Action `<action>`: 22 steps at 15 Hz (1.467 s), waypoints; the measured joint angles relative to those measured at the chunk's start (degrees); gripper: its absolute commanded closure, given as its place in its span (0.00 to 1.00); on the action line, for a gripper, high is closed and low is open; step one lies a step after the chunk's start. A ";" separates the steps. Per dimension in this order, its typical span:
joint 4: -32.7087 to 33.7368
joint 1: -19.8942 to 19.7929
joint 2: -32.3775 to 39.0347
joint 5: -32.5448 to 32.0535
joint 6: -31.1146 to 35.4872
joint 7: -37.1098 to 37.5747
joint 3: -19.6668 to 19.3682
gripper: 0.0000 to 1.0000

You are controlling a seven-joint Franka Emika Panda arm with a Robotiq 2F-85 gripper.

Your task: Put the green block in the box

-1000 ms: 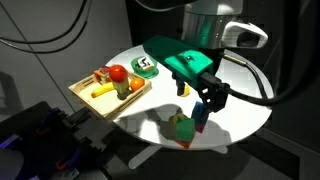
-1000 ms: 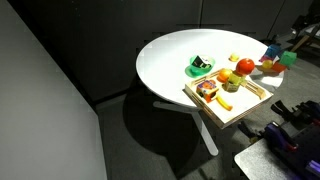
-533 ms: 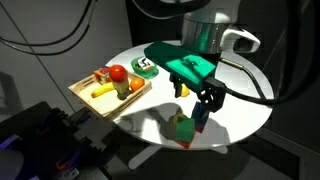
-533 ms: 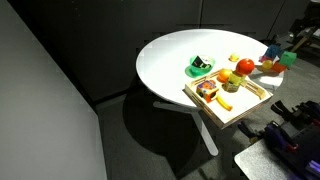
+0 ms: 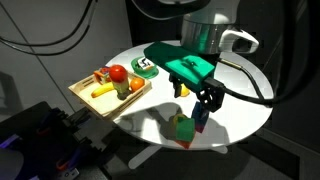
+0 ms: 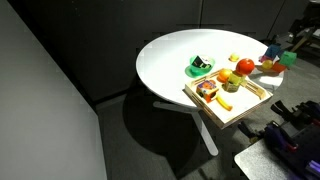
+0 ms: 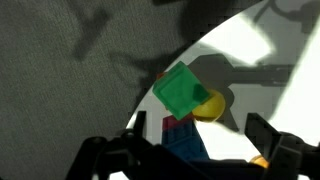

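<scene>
Your small bright green cube (image 5: 183, 126) sits unmoved near the white round surface's (image 5: 240, 120) edge, beside a blue cube (image 5: 200, 122). Your gripper (image 5: 207, 104) stays spread just above them. The shallow tan wooden box (image 5: 88, 97) lies well apart.

Round white table (image 5: 245, 95) beneath the gripper (image 5: 207, 104). Close under the gripper: green block (image 5: 182, 126), blue cube (image 5: 201, 121), yellow ball (image 7: 208, 106). Well away from the gripper: box (image 5: 90, 103) at the table edge, round green-rimmed object (image 5: 146, 67) just beside it.
</scene>
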 measured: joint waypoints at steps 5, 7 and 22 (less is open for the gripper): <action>-0.19 0.00 1.10 0.00 0.11 0.00 1.04 0.00; -0.29 0.00 1.65 0.00 0.86 -0.02 1.50 0.00; -1.79 -0.18 5.63 -1.38 8.55 -3.18 2.28 0.00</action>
